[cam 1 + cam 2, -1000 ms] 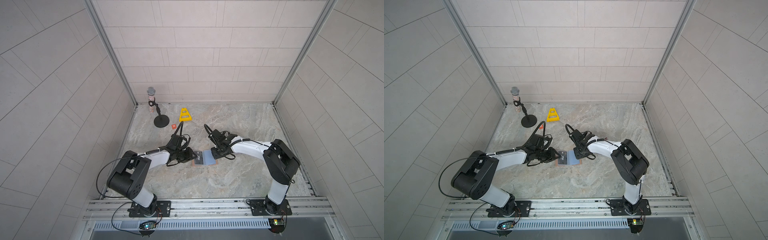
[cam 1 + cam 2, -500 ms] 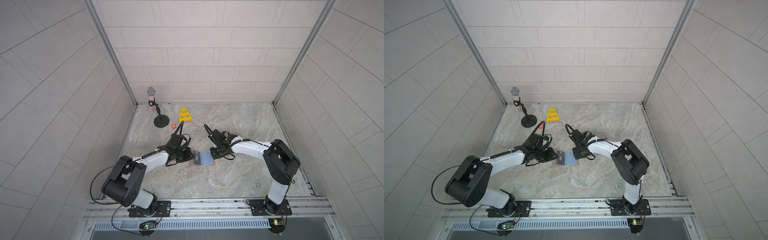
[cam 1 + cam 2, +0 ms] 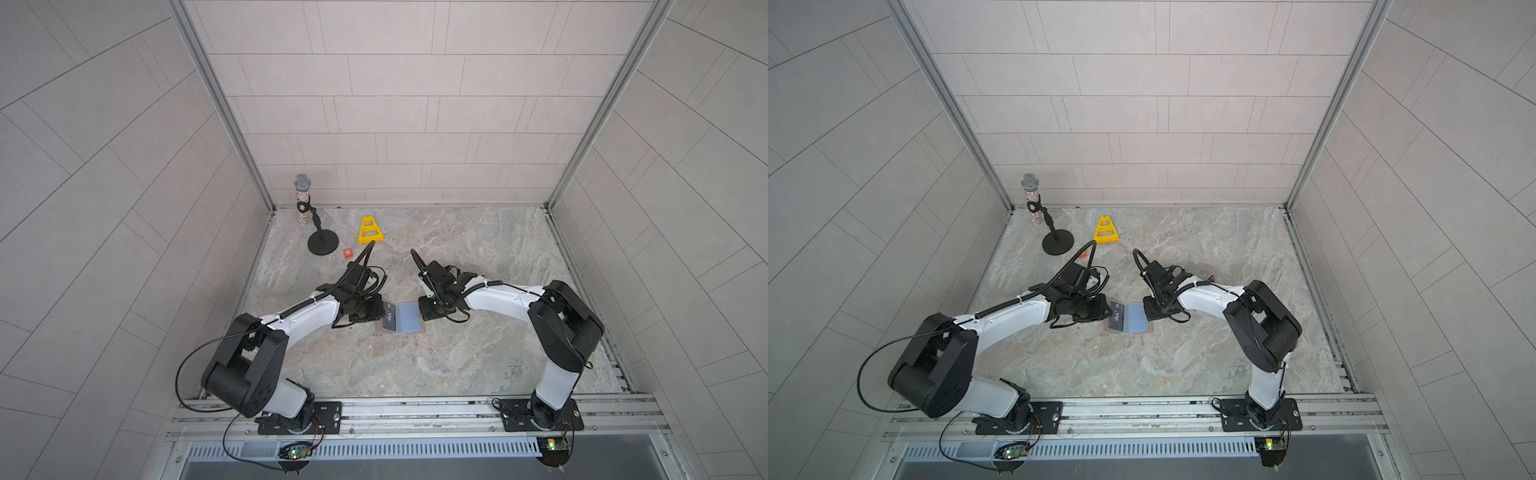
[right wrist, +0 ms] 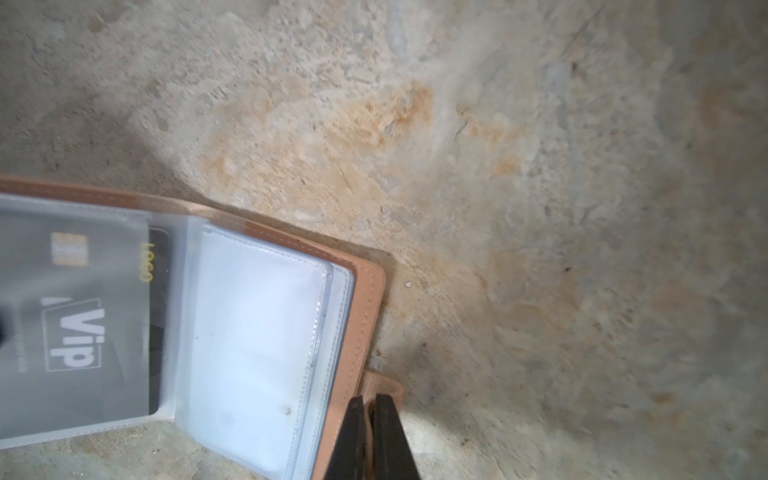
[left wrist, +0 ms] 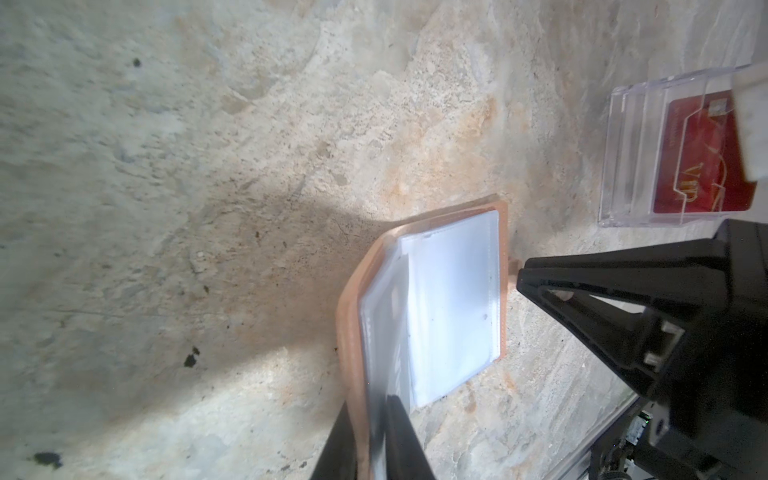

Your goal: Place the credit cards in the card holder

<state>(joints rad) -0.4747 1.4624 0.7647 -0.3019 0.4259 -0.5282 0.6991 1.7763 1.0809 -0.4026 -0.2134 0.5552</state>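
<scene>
The card holder (image 3: 409,318) (image 3: 1136,318) lies open on the stone table between my two arms, tan outside with clear sleeves (image 5: 453,299) inside. A black "VIP" credit card (image 4: 79,332) (image 3: 389,319) sits in a sleeve on its left half. My left gripper (image 5: 370,401) (image 3: 376,311) is shut on the raised left cover and sleeve. On the right edge, my right gripper (image 4: 370,398) (image 3: 424,309) is shut on the small snap tab (image 4: 384,384). A red credit card (image 5: 702,162) stands in a clear box (image 5: 631,153) beyond the holder.
A microphone on a round black stand (image 3: 309,216) is at the back left. Beside it are a yellow triangular piece (image 3: 371,230) and a small orange tag (image 3: 348,252). Tiled walls close in three sides.
My left gripper has closed tighter on the holder's left cover, and the left arm's elbow has swung slightly outward. The right gripper and the holder have moved slightly to the left.
</scene>
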